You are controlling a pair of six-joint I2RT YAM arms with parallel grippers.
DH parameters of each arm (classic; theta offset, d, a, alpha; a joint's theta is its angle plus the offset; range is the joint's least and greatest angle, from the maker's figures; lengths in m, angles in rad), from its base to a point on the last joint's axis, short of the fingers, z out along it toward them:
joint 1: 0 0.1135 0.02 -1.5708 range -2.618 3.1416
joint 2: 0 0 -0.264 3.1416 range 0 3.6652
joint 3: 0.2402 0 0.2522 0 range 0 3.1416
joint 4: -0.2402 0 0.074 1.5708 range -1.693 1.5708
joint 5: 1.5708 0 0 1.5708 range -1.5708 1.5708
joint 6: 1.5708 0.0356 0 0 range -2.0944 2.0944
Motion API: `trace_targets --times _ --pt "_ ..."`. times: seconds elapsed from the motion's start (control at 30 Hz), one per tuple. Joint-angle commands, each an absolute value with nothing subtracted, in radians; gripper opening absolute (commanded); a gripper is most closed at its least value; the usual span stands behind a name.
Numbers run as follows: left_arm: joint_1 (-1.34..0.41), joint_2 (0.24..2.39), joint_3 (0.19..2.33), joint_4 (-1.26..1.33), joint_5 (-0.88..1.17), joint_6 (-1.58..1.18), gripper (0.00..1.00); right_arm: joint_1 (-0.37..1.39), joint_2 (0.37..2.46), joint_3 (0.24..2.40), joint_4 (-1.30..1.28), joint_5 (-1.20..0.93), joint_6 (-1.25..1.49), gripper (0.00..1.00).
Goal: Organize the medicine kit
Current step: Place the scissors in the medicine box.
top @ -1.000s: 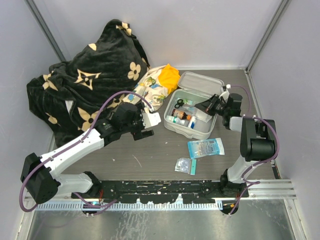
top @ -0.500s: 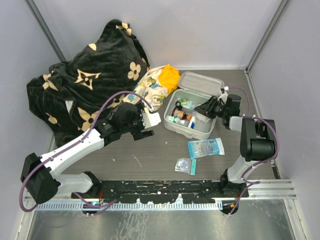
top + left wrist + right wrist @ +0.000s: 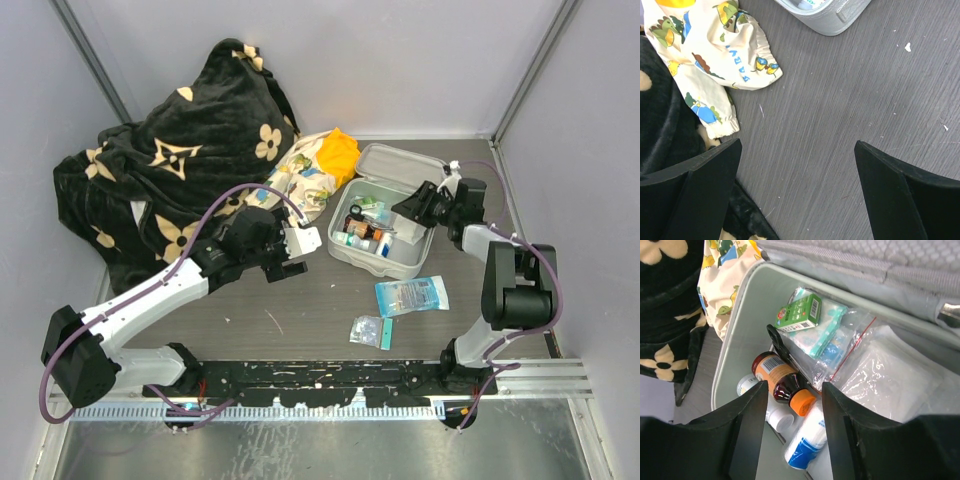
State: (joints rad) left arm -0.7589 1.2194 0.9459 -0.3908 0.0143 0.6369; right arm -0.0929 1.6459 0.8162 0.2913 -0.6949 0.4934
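Observation:
The medicine kit [image 3: 392, 262] is a pale grey zip case lying open at centre right, with its lid [image 3: 402, 163] tipped back. In it I see a brown bottle with an orange cap [image 3: 782, 380], a green box [image 3: 800, 312], black scissors [image 3: 777, 342], a white and blue bottle [image 3: 807, 440] and a clear zip bag [image 3: 885, 370]. My right gripper [image 3: 418, 205] is open and empty, hovering over the kit's inside [image 3: 793, 392]. My left gripper [image 3: 303, 243] is open and empty over bare table [image 3: 797, 150], left of the kit, whose corner [image 3: 830, 15] shows in the left wrist view.
A blue packet [image 3: 411, 296] and a small clear packet [image 3: 368, 331] lie on the table in front of the kit. A dinosaur-print-and-orange cloth bundle [image 3: 315, 170] and a black flower-patterned blanket [image 3: 180, 160] fill the back left. Walls close in the sides.
My right gripper has drawn up and back over the kit, towards the lid. My left gripper has barely shifted.

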Motion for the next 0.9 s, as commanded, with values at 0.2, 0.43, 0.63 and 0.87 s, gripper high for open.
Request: trace_targets --times 0.2,0.43,0.63,0.87 --pt "-0.757 1.190 0.943 -0.320 -0.028 0.617 0.98 -0.089 1.520 0.965 0.073 -0.658 0.244 0.61" --pt "-0.754 1.198 0.943 -0.312 -0.040 0.605 0.98 -0.089 1.404 0.986 -0.155 -0.616 -0.027 0.68" --pt "-0.751 1.184 0.926 -0.271 -0.050 0.601 0.98 -0.088 1.245 0.973 -0.388 -0.626 -0.310 0.77" --pt "-0.747 1.173 0.915 -0.247 -0.050 0.588 0.98 -0.081 1.089 0.945 -0.675 -0.657 -0.587 0.84"
